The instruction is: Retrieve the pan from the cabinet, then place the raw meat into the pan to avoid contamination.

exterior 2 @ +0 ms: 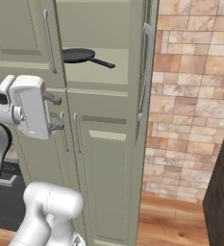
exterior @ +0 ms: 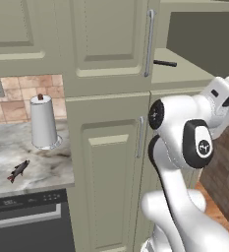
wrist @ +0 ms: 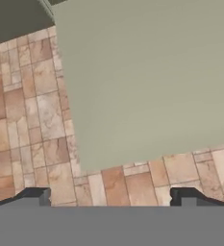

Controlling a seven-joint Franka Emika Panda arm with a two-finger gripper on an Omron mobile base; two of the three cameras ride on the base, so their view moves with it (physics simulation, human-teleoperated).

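Pan (exterior 2: 79, 55) is sitting on a shelf inside the tall sage-green cabinet (exterior: 111, 147), upper right door (exterior 2: 147, 67) swung open, its thin black handle (exterior 2: 102, 62) pointing out to the right; in the left base view only the handle tip (exterior: 165, 63) is poking past the door edge. Gripper (exterior 2: 56, 113) is hanging below and left of that shelf, in front of the closed lower doors, jaws standing wide apart w/ nothing between them. In the hand view both finger tips (wrist: 36, 196) are framing a pale green panel (wrist: 147, 77) and tan stone tiles (wrist: 31, 120); whether those tiles are wall or floor, can't tell.

Moving outward: long silver bar handles (exterior: 149, 43) are running down the upper doors, shorter ones (exterior: 140, 137) on the lower pair. Right of the cabinet, a tan-and-pink stone tile wall (exterior 2: 190, 96) is meeting a reddish wood floor (exterior 2: 180, 221); a dark brick-like surface (exterior 2: 221, 192) is cutting in at lower right.

Left of the cabinet, a marbled grey-white counter (exterior: 47, 167) is carrying the raw meat (exterior: 18, 170), a small dark fish lying near the front edge, well apart from the pan. A white paper-towel roll (exterior: 43, 122) is standing upright behind it, close to the tiled backsplash (exterior: 22, 96). A dark dishwasher front (exterior: 30, 221) is sitting under the counter.
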